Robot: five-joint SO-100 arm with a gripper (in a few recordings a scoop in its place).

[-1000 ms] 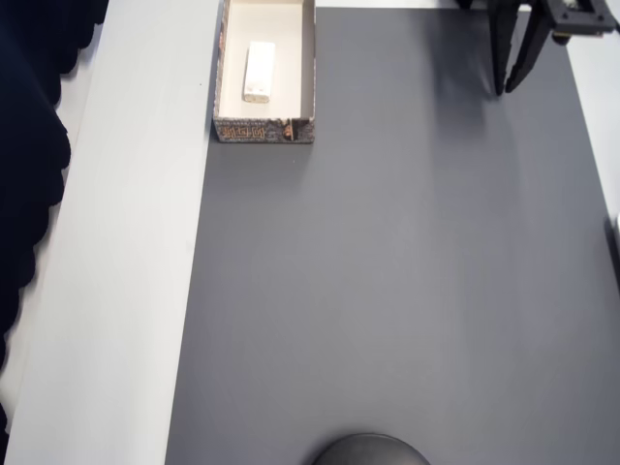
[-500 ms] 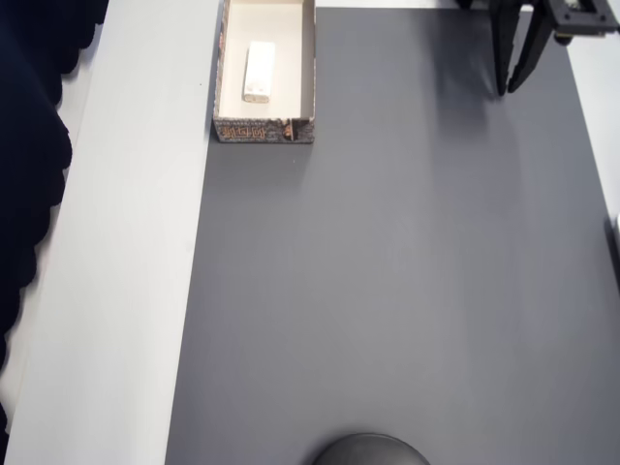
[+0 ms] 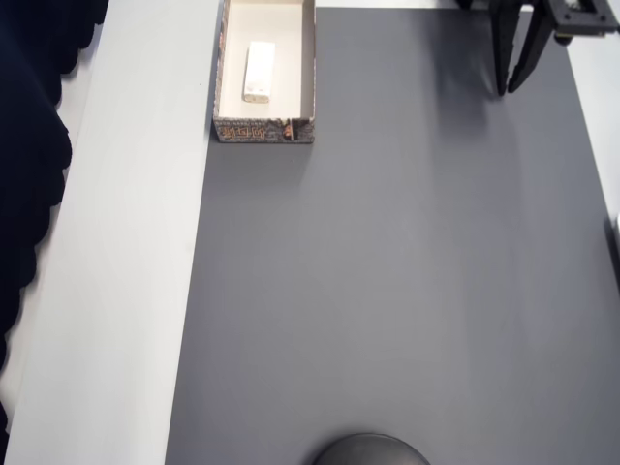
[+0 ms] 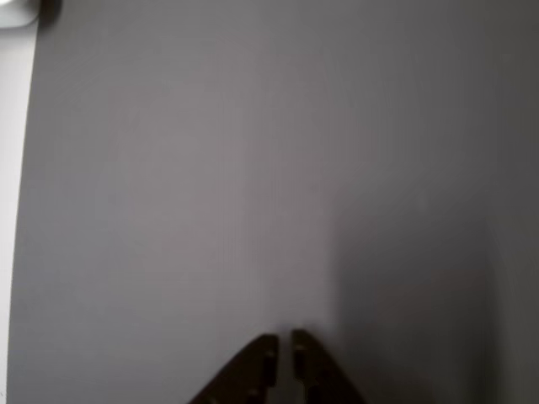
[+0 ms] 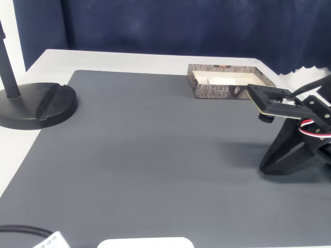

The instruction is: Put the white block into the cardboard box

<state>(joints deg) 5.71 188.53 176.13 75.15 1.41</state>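
Lying flat on the cream floor of the cardboard box (image 3: 264, 124), the white block (image 3: 259, 71) sits with its long side along the box's length, apart from the walls on both sides as far as the overhead view shows. The box stands at the far left corner of the dark grey mat (image 3: 387, 291) in that view, straddling the mat's edge and the pale surface (image 3: 136, 291).

The hand (image 3: 515, 89) is well apart from the box, at the mat's top right in the overhead view. Its 2 fingers point down toward the mat, tips close together with a thin gap between them in the wrist view (image 4: 285, 353), and nothing is held.

Judging from this, the placing step looks done: block inside, hand empty and clear. What remains, if anything, is for the arm to settle into a rest pose. That calls for no grasp, merely a move that keeps away from the box so the block is not disturbed.
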